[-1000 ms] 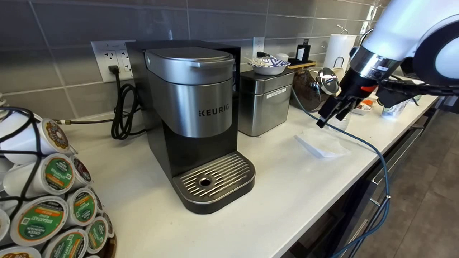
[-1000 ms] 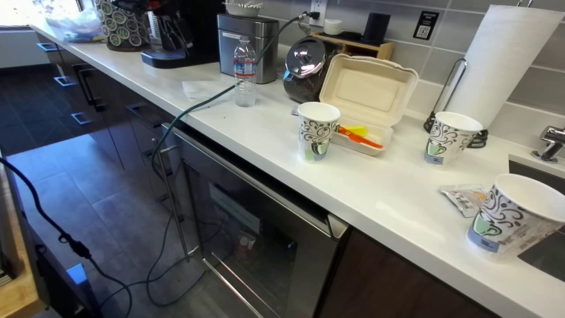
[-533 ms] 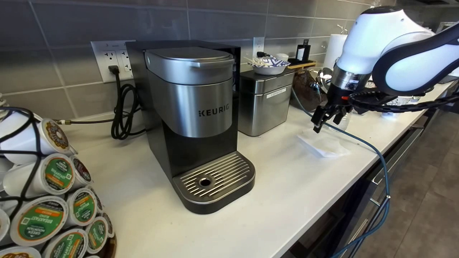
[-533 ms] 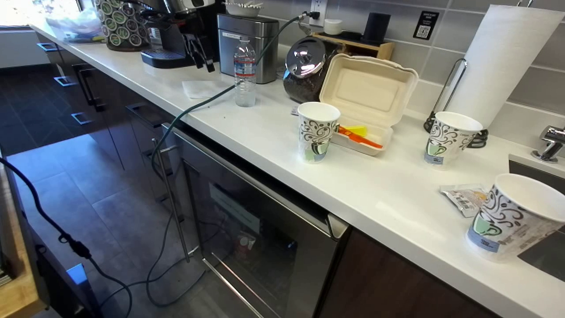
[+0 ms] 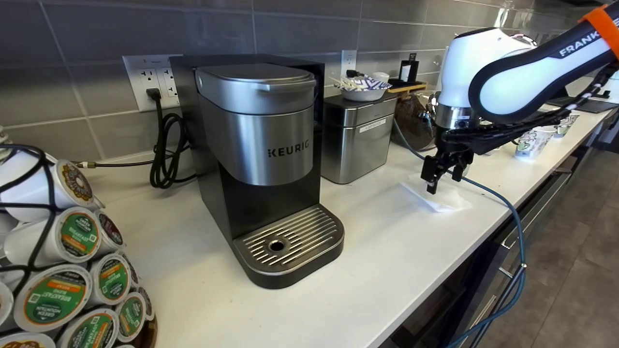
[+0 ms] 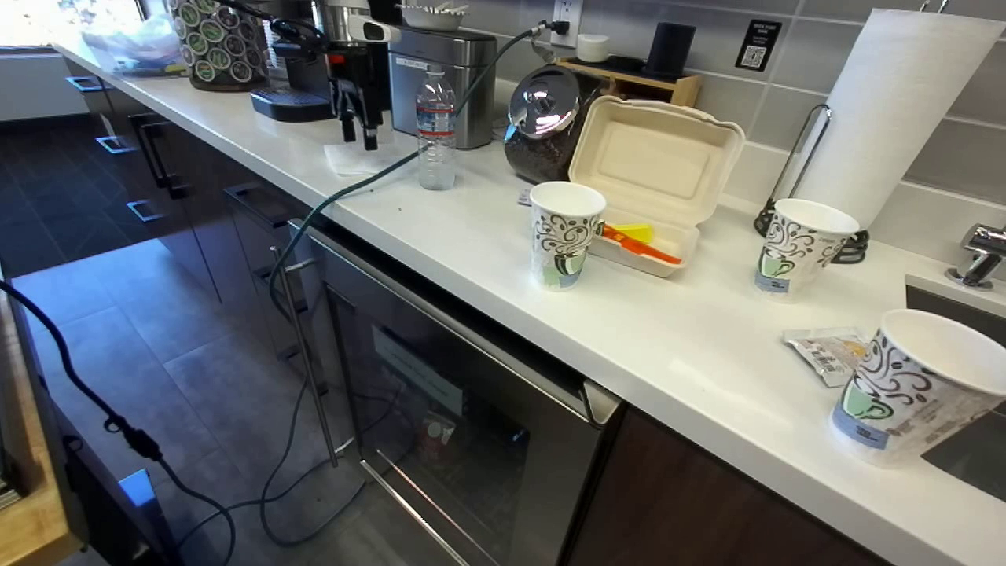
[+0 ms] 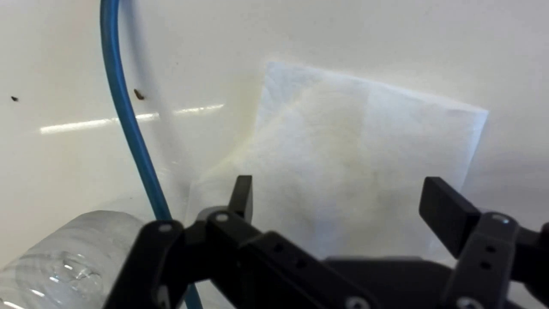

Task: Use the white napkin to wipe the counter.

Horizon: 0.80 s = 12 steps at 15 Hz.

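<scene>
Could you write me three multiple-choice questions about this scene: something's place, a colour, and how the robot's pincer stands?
1. Where is the white napkin? A) sink B) counter C) takeaway box
2. What colour is the cable in the wrist view? A) red B) yellow C) blue
3. How is the pincer? A) open B) shut, empty C) shut on the napkin

1 B: both exterior views show it there. 2 C: it runs blue down that view. 3 A: its fingers stand apart.

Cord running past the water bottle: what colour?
The cord is blue, clearest in the wrist view.
</scene>
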Each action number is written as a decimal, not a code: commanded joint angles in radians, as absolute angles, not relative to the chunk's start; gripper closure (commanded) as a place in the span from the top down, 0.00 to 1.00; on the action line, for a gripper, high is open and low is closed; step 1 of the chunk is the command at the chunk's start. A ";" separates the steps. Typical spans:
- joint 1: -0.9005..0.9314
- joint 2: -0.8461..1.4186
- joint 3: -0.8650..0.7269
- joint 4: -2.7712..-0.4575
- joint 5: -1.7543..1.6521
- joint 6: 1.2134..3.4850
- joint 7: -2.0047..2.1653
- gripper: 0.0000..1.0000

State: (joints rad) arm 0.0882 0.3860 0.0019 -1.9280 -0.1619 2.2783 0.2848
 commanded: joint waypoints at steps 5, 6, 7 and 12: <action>0.035 0.448 0.021 -1.841 -0.005 2.221 0.112 1.00; 0.030 0.440 0.019 -1.846 0.013 2.227 0.117 1.00; 0.057 0.436 0.003 -1.858 -0.032 2.241 0.149 1.00; 0.034 0.441 0.012 -1.869 -0.006 2.300 0.091 1.00</action>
